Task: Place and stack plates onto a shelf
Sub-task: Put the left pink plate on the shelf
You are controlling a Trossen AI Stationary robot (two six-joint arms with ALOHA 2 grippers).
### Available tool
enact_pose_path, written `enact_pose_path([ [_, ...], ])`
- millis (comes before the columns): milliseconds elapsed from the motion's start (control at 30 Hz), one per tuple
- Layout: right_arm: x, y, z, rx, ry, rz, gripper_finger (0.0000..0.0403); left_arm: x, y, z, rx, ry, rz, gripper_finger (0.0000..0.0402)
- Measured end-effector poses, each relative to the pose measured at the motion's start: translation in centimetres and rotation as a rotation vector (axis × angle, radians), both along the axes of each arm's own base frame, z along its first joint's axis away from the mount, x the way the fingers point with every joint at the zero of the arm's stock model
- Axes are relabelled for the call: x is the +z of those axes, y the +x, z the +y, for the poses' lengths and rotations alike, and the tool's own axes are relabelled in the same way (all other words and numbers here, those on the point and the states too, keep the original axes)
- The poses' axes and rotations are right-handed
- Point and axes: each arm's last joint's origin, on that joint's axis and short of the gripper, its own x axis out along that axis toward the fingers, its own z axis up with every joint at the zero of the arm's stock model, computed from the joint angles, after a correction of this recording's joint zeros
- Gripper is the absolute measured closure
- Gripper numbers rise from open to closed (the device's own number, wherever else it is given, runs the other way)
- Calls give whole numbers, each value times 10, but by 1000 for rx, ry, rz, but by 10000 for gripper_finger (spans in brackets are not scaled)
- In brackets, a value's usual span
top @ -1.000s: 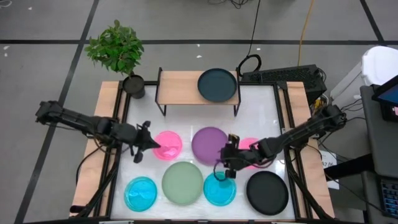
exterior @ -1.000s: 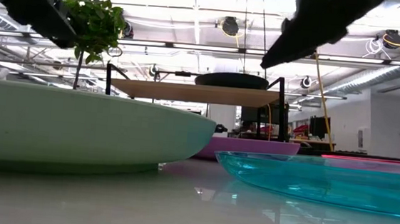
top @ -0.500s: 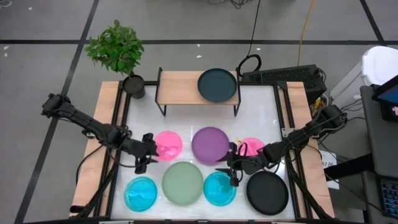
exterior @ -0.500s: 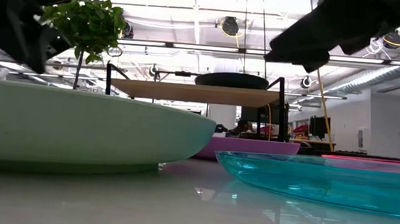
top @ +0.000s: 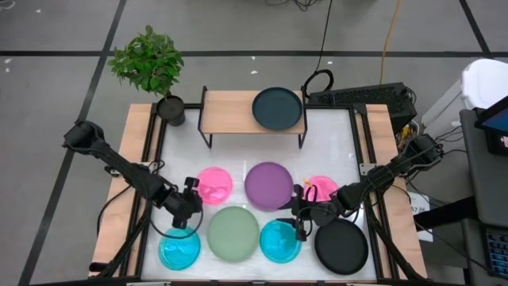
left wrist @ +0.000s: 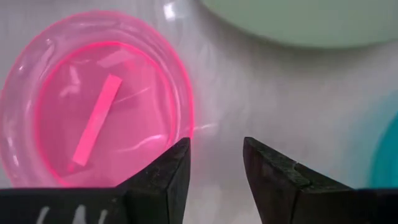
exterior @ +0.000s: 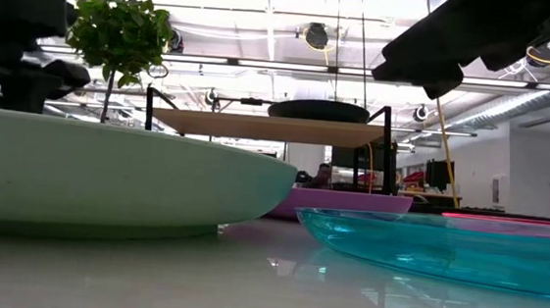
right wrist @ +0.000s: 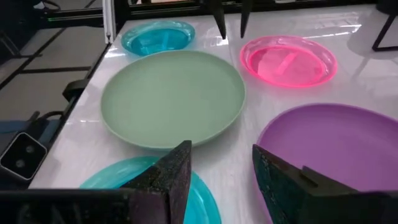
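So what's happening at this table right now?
Two arms are clearing plates onto the shelf; only one dark plate sits there. The left tool hovers open by the left pink plate, holding nothing. The right tool hangs open over the cyan plate, also empty. Seven plates remain on the table.
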Motion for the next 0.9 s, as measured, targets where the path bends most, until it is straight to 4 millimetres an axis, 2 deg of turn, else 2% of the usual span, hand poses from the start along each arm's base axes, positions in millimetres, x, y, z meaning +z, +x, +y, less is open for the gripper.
enact_pose_path([
  [400, 0, 0, -1, -13, -24, -4, 252, -21, 2, 2, -24, 199, 83, 247],
  [667, 0, -1, 2, -4, -24, -4, 252, -29, 3, 1, -23, 258, 115, 248],
  [900, 0, -3, 4, 5, -24, -5, 252, -30, 2, 0, -99, 297, 124, 297],
])
